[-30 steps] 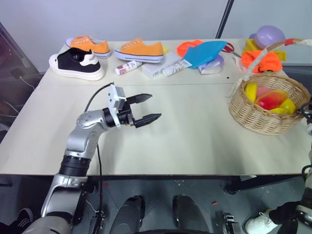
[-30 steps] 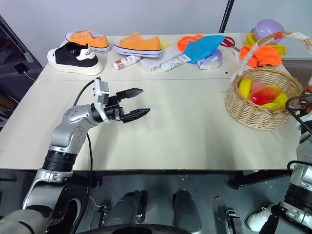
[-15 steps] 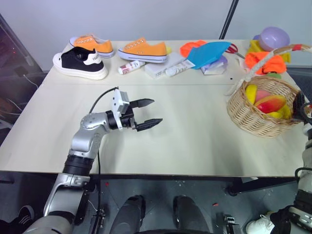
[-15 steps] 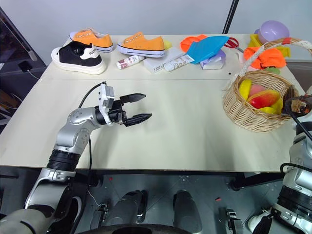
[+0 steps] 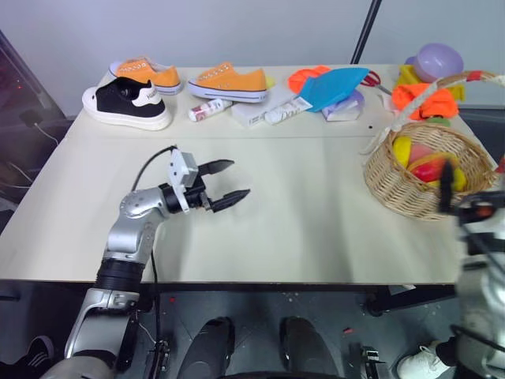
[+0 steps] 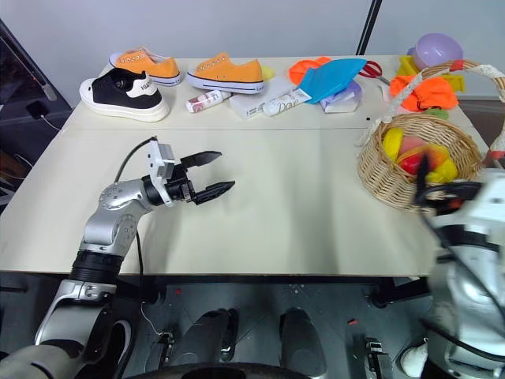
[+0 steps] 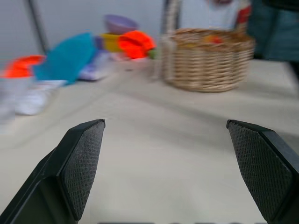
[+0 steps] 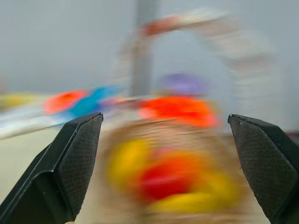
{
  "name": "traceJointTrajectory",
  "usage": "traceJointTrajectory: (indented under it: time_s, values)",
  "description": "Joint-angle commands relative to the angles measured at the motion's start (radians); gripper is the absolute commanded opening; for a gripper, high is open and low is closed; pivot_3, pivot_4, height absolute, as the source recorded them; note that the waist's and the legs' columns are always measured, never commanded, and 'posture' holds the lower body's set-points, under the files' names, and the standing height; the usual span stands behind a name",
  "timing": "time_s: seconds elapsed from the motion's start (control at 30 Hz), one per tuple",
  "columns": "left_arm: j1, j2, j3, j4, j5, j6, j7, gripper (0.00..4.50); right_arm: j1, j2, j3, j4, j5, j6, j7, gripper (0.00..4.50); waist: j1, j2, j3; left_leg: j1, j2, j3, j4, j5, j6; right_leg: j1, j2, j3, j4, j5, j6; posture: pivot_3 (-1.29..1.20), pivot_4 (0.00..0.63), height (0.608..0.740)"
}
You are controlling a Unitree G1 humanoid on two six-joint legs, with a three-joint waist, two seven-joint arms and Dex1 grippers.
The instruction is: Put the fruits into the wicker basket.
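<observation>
— So, how many fruits (image 5: 426,162) do you count, and where?

— All sit inside the basket (image 5: 394,185), at the table's (image 5: 316,229) right edge. I make out a yellow one at the left side, a red-orange one in the middle, something pink behind it and more yellow at the right; roughly four, though blur and a dark finger in front hide the exact count.

— One basket?

— One, woven, with a tall arched handle wrapped white and red.

— And the grippers?

— Two. The left gripper (image 5: 227,180) hangs over bare table left of centre, its two black fingers spread wide with nothing between them, well apart from the basket. The right gripper (image 8: 168,168) sits just at the basket's near side, fingers also spread wide and empty, the fruits showing between them in its wrist view.

— What lines the far edge?

— Three shoes: two orange sneakers (image 5: 229,80) and one black sneaker (image 5: 126,101). Then a blue cloth (image 5: 335,85), an orange cloth (image 5: 426,99), one purple bowl (image 5: 438,59) and a few packets I cannot count.
</observation>
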Motion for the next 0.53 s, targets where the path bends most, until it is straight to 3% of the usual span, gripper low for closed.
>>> traceJointTrajectory:
  time_s: [0.03, 0.13, 0.23, 0.53]
  values:
    - [0.026, 0.021, 0.055, 0.002, 0.033, -0.015, 0.096, 4.50, -0.048, -0.074, 0.195, 0.035, 0.011, -0.016, 0.209, 4.46, 0.001, 0.000, 0.000, 0.000, 0.000, 0.000, 0.000, 0.000, 0.000, 0.000, 0.000, 0.000, 0.000, 0.000, 0.000, 0.00, 0.150, 0.740]
    - [0.059, 0.036, 0.143, -0.010, -0.020, 0.031, 0.172, 4.50, -0.130, -0.173, 0.342, 0.143, 0.017, -0.031, 0.451, 4.46, 0.002, -0.001, 0.001, -0.001, 0.000, 0.000, 0.000, 0.000, 0.000, 0.000, 0.000, 0.000, 0.000, 0.000, 0.000, 0.00, 0.150, 0.740]
    - [0.109, 0.063, 0.205, -0.039, -0.016, 0.029, 0.232, 4.50, -0.233, -0.221, 0.402, 0.286, 0.012, -0.066, 0.598, 4.46, 0.002, -0.002, 0.001, -0.001, 0.000, -0.001, 0.001, 0.000, 0.000, 0.001, 0.000, -0.002, -0.001, 0.000, 0.000, 0.00, 0.150, 0.740]
    - [0.266, 0.091, 0.326, -0.186, 0.012, 0.045, 0.441, 4.50, -0.475, -0.186, 0.447, 0.647, -0.056, -0.227, 0.754, 4.46, 0.008, -0.003, 0.001, -0.001, 0.000, -0.002, 0.001, 0.000, 0.000, 0.000, -0.001, -0.002, -0.001, 0.000, 0.000, 0.00, 0.150, 0.740]
